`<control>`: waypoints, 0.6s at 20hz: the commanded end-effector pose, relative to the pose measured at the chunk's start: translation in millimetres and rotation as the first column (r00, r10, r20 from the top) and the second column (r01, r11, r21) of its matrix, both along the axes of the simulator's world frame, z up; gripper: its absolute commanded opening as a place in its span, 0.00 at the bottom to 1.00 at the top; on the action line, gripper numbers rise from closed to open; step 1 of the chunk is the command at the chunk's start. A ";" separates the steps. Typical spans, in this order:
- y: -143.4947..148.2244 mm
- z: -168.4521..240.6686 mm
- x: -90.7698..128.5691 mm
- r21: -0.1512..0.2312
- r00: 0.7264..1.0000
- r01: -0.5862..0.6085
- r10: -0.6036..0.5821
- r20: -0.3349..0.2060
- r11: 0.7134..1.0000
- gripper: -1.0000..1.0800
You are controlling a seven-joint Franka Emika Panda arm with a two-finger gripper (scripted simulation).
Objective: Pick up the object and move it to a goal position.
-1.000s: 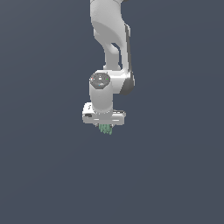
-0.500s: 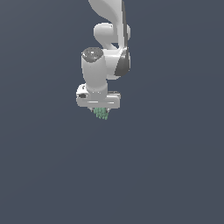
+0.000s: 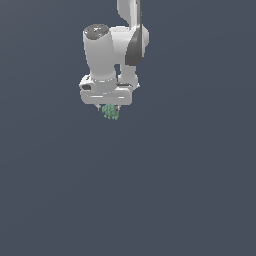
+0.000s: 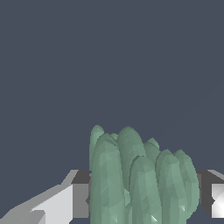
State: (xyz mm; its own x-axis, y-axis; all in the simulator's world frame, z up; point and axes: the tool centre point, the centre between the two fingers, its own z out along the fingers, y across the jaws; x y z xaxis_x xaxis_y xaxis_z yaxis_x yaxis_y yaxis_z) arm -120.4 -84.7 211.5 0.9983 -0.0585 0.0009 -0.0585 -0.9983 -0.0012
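Observation:
The object [image 3: 111, 112] is a tiny pale green, ridged, bumpy lump hanging just under the white gripper [image 3: 110, 111] in the upper middle of the exterior view. The gripper is shut on it and holds it up in the air. In the wrist view the object [image 4: 140, 175] fills the space between the two fingers [image 4: 72, 199], which press against its sides. The fingertips are mostly hidden by the lump in the exterior view.
The white arm [image 3: 122, 47] rises from the gripper to the exterior view's top edge. Everything else in both views is a plain dark grey-blue surface with no other objects showing.
The gripper, with the green object in it, has moved up and a little to the exterior view's left, and looks larger, nearer the camera.

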 end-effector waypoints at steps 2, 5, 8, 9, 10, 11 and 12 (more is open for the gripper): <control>-5.7 15.0 -12.9 0.000 1.000 0.000 0.000 0.000 1.000 0.00; -9.4 24.6 -20.5 0.000 1.000 0.000 0.000 0.000 1.000 0.00; -11.8 30.9 -25.4 0.000 1.000 -0.001 0.001 -0.001 1.000 0.00; -12.4 32.5 -26.5 0.000 1.000 -0.001 0.001 -0.001 1.000 0.00; -12.9 33.7 -27.4 0.000 1.000 -0.001 0.001 -0.001 1.000 0.00; -13.3 34.5 -27.9 0.000 1.000 -0.001 0.001 -0.001 1.000 0.00; -13.5 35.1 -28.1 -0.001 1.000 -0.001 0.001 -0.001 1.000 0.00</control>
